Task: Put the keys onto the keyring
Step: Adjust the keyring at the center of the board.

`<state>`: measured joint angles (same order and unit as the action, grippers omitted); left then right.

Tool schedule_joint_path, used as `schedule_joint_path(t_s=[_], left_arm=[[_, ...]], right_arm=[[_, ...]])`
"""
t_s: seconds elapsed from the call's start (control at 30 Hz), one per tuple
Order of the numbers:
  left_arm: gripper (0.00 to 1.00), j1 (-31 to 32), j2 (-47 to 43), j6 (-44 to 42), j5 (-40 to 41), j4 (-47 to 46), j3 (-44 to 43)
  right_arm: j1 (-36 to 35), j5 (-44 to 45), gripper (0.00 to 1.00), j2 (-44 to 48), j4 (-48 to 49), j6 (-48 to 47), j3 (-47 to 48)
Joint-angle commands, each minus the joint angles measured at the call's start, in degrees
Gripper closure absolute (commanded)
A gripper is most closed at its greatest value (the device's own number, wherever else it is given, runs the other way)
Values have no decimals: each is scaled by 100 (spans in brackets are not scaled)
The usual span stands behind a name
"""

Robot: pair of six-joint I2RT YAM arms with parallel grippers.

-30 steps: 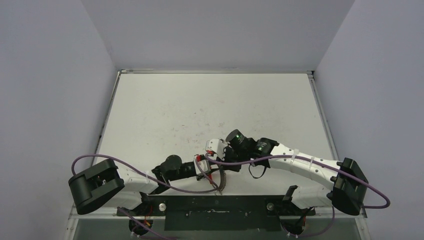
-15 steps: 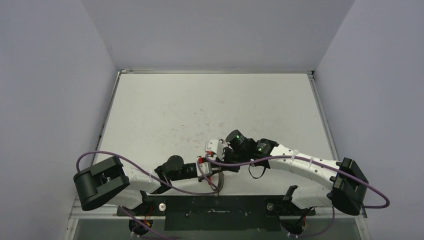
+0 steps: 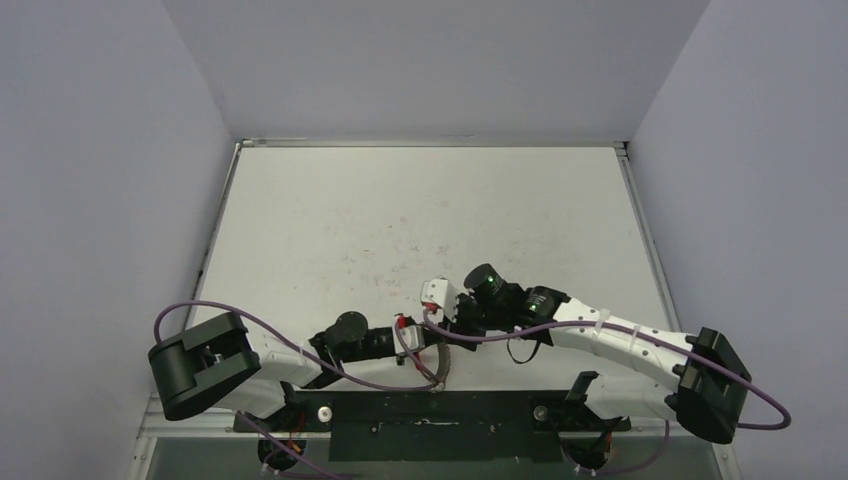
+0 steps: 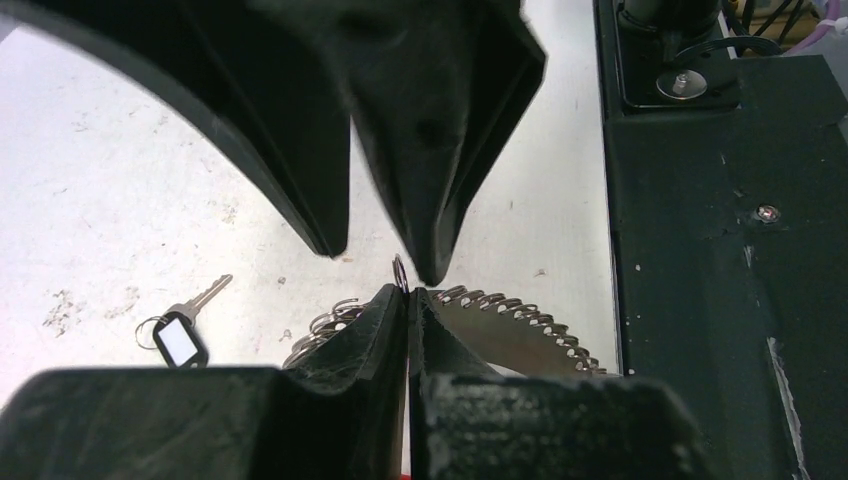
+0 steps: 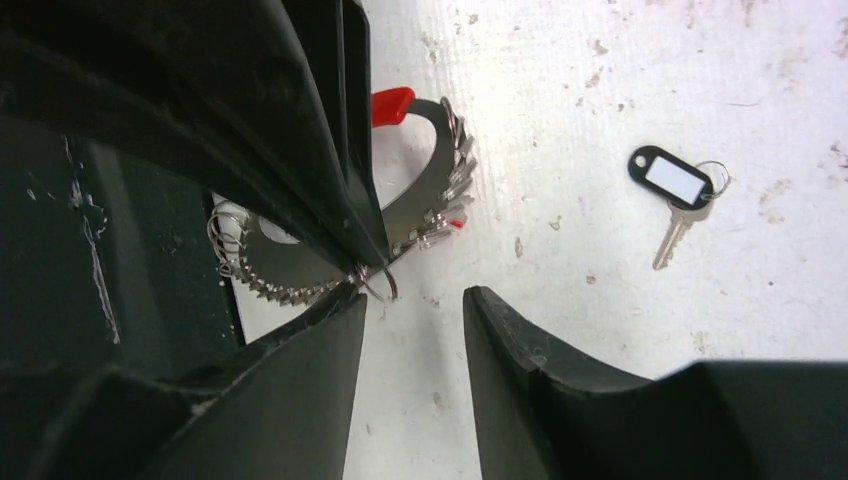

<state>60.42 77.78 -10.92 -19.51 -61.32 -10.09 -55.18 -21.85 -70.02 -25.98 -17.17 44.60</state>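
Swapping grip: now pinching keyring [image 4: 510, 312] by its small loop in left gripper [image 4: 408, 300], shut tight, near table [image 4: 120, 180] edge | just letting go with right gripper [image 5: 415, 305], part open, empty | leaving key [image 4: 181, 341] loose, far side of keyring | likely freeing right gripper to fetch it

key [image 5: 675, 190] on table [image 3: 400, 220], near keyring [image 5: 448, 175]

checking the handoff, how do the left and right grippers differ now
The left gripper is shut, pinching a small wire loop by the keyring; the right gripper is open and holds nothing. The left gripper's fingers press together; the right gripper's stand apart. Both face tip to tip over the table.
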Motion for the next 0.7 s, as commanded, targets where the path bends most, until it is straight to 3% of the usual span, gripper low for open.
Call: schedule_joint_path(t_s=[0.0, 0.27, 0.67], left_arm=[[100, 38, -268, 73, 146, -591, 136], [100, 40, -543, -14, 141, -704, 354], [100, 40, -1263, -128, 74, -424, 540]], right_arm=[[295, -225, 54, 888, 1258, 140, -576], [533, -1161, 53, 2065, 2866, -144, -1737], [552, -1801, 64, 2129, 4465, -284, -2591]])
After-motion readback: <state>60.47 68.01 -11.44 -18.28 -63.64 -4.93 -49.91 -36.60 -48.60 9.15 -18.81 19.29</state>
